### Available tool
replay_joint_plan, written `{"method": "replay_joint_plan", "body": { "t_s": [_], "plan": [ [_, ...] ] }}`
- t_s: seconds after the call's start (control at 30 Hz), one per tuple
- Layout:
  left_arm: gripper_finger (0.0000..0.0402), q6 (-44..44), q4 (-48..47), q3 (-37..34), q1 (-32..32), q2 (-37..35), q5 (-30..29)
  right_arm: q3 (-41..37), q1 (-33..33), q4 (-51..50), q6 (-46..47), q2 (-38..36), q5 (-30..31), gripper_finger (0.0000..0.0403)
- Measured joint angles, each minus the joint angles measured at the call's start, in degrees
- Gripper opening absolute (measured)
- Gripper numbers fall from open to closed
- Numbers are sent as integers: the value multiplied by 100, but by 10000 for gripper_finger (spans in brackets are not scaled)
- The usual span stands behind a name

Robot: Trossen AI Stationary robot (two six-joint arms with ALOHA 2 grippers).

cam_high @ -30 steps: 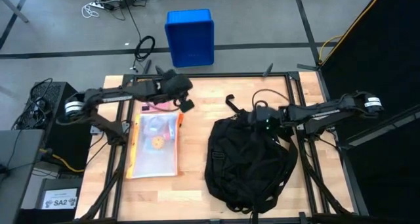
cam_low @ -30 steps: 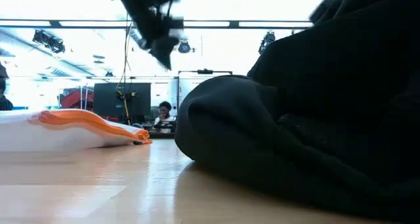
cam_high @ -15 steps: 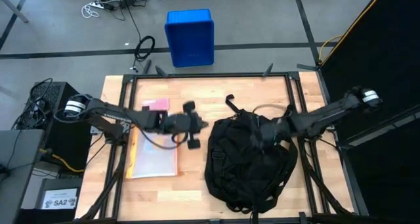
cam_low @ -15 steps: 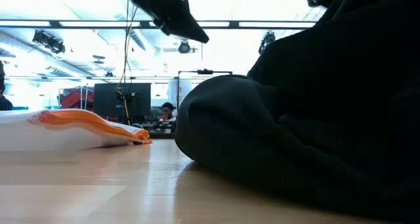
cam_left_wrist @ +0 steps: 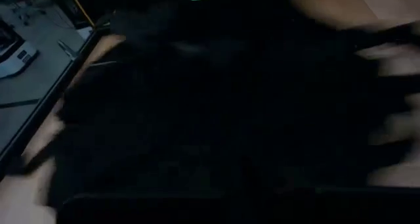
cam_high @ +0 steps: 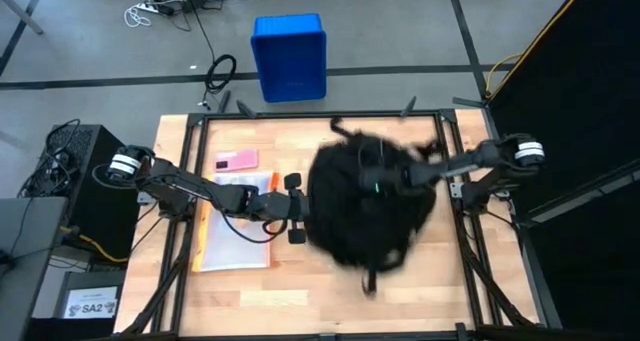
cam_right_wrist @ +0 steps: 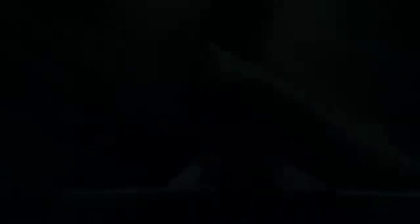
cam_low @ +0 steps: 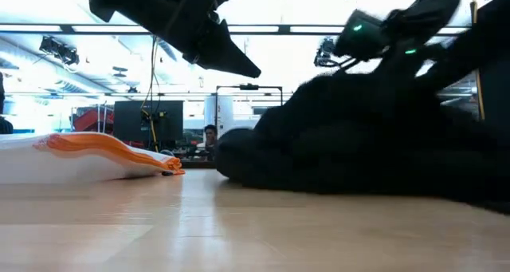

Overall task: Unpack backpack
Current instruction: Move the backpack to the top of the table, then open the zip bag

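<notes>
The black backpack (cam_high: 365,206) lies bunched and blurred on the right half of the table, its underside on the wood (cam_low: 335,176). My right gripper (cam_high: 378,186) reaches in from the table's right edge onto the backpack's top and is shut on it. In the low view its hand (cam_low: 362,29) stands above the raised fabric. My left gripper (cam_high: 298,207) is shut and hovers just left of the backpack, pointing at it. In the low view its tip (cam_low: 251,68) is above the table and clear of the fabric. The left wrist view is filled by the dark backpack (cam_left_wrist: 216,112). My right gripper holds the backpack at its top (cam_high: 385,176), slanting down from the table's right side. The hand and the dark fabric hide which part it has. The fabric under the hand (cam_low: 374,72) is drawn up, and the backpack's bottom rests on the table.
A clear pouch with an orange edge (cam_high: 235,229) lies on the table's left half under my left arm, with a pink flat item (cam_high: 236,160) behind it. A blue crate (cam_high: 289,56) stands on the floor beyond the far edge. A person (cam_low: 209,134) sits far back in the room.
My left gripper has swung from the table's far left down and right, up to the backpack's left side. My right gripper has pulled toward the far edge, and the backpack has slid with it away from the near edge, bunching up with its top raised.
</notes>
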Motion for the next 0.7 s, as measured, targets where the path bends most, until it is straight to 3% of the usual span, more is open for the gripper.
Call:
{"method": "replay_joint_plan", "body": {
  "t_s": [0.1,0.2,0.3,0.47,0.57,0.7],
  "plan": [
    [0,65,3,0,8,-7,9,335,-831,-33,-312,-257,-743,22],
    [0,90,1,7,1,-28,7,488,-1142,-404,-377,-668,-1730,24],
    [0,95,-93,7,-1,-28,9,509,-961,-177,-516,-1276,-2159,24],
    [0,220,-210,7,-17,-94,-173,461,-102,975,-605,-1776,-2172,24],
    [0,192,-1173,208,-111,-323,-332,368,488,1866,-1032,-1660,-2179,24],
    [0,-850,-3604,853,-381,-649,-497,305,1129,2806,-1450,-1073,-1816,23]
  ]
}}
